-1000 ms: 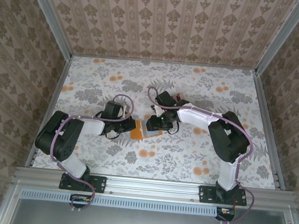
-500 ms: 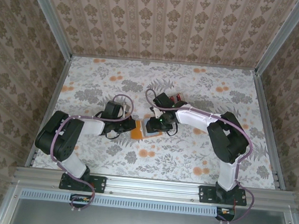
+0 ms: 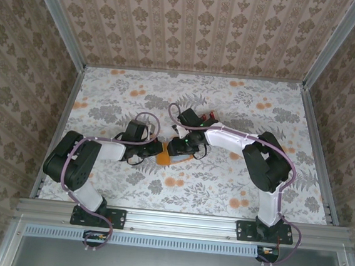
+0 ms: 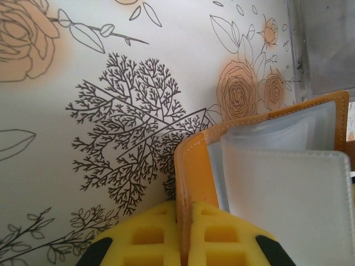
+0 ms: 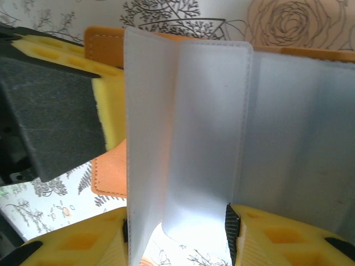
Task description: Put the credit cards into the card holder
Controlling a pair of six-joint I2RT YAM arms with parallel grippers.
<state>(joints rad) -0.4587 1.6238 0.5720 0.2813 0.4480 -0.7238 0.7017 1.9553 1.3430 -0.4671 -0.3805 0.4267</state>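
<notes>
Mid-table, slightly left of ctr, lies the holder (image 3: 167,158), an orange wallet opened flat w/ clear sleeves (image 4: 288,194) inside. The sleeves look empty; no card can be made out in any of them.

L gripper (image 3: 153,148) is at the holder's left edge. L wrist view: its yellow pads (image 4: 150,238) are closed tight on the orange stitched cover (image 4: 193,166), clamping it edge-on.

R gripper (image 3: 180,147) reaches in from the right, over the holder's far-right part. R wrist view: its jaws stand partway apart, and one sleeve leaf (image 5: 183,127) stands upright between the yellow pads (image 5: 72,246), its side edges up against both. Can't tell if it's pinched or just resting there. The L finger's grey-and-yellow block shows at that view's left, touching the cover.

Cards (image 3: 212,116): a small red bit on the table just beyond the R wrist, far-right of the holder and apart from it; mostly hidden, too small for detail.

Table (image 3: 234,195) has a white cloth w/ grey leaves and orange blooms. Walls (image 3: 194,28) on three sides carry beige damask paper; alu rails (image 3: 181,223) frame the near edge and corners.
</notes>
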